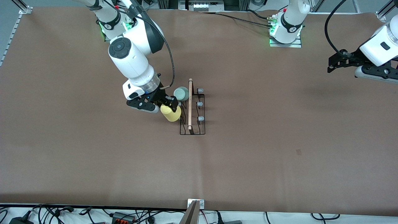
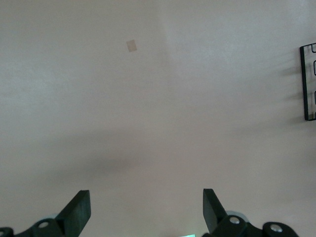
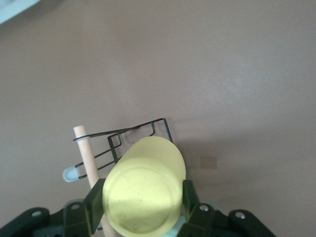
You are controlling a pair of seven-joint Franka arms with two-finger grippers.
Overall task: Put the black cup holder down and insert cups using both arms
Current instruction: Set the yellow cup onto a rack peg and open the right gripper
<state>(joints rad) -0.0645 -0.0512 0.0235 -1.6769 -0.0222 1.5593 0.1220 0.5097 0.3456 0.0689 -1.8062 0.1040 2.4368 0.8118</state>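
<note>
The black cup holder [image 1: 192, 124] stands mid-table, its wooden rod handle [image 1: 190, 104] on top and three pale-tipped pegs [image 1: 200, 103] showing on the side toward the left arm. A mint green cup [image 1: 181, 93] sits upside down on a peg at the rack's end farthest from the front camera. My right gripper [image 1: 170, 106] is shut on the yellow cup [image 1: 171, 113], held over the rack's side toward the right arm; in the right wrist view the yellow cup [image 3: 145, 190] sits between the fingers beside the rod [image 3: 86, 155]. My left gripper [image 2: 146, 210] is open and empty, waiting over the table's end. The blue cup is out of view.
A small tan patch [image 1: 298, 151] lies on the brown table cover toward the left arm's end, nearer the front camera than the rack. Cables and a metal bracket [image 1: 195, 205] line the table's front edge. The rack's corner [image 2: 308, 81] shows in the left wrist view.
</note>
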